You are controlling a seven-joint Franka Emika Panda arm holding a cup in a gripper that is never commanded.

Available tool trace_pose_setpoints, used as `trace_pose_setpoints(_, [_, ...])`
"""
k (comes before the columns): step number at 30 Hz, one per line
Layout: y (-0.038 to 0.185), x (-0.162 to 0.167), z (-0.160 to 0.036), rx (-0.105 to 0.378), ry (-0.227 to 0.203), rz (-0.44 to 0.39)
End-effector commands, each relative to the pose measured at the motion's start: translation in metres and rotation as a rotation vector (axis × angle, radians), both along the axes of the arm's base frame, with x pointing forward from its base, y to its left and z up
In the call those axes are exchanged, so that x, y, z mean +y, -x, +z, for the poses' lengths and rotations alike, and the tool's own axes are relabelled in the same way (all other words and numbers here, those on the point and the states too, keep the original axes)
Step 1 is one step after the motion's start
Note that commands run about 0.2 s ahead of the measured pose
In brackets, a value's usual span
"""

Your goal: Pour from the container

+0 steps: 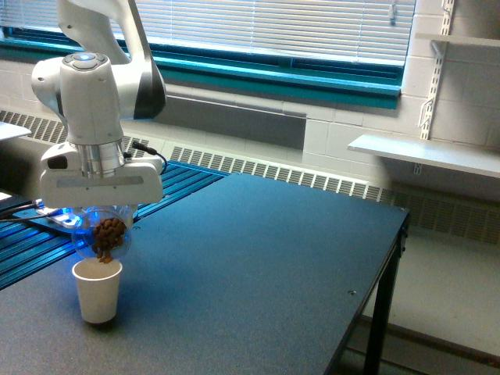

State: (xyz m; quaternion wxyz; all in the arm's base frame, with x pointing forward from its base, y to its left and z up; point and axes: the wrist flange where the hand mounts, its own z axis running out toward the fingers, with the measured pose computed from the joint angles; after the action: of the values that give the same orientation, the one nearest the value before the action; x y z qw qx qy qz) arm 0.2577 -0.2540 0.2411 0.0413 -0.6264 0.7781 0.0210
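We see the gripper (101,223) pinching the clear container (102,234), which hangs tipped just above the white paper cup (98,292) at the exterior view's left. Brown pieces (108,237) crowd the container's lower part, close over the cup's open mouth. The cup stands upright on the dark table (258,266)

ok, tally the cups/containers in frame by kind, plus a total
Clear plastic container, brown pieces inside, held in the pincer above the paper cup: 1
White paper cup, upright on the dark table: 1
Total: 2
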Motion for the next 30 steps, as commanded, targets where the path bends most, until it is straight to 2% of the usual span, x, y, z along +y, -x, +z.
trace_pose_setpoints(1, [-0.009, -0.001, 0.005, -0.004, 0.004, 0.016])
trace_pose_setpoints(8, [-0.011, -0.004, 0.008, 0.008, -0.004, 0.023])
trace_pose_setpoints(10, [-0.001, 0.002, -0.001, 0.007, -0.001, 0.028])
trace_pose_setpoints(15, [-0.008, 0.002, 0.004, 0.022, -0.003, 0.038])
trace_pose_setpoints(18, [-0.002, 0.007, -0.003, 0.02, -0.001, 0.031])
trace_pose_setpoints(22, [-0.006, -0.006, 0.008, 0.023, -0.001, 0.027])
trace_pose_setpoints(29, [-0.005, -0.01, 0.011, 0.029, 0.005, 0.026])
trace_pose_setpoints(30, [0.004, -0.009, 0.004, 0.028, 0.008, 0.03])
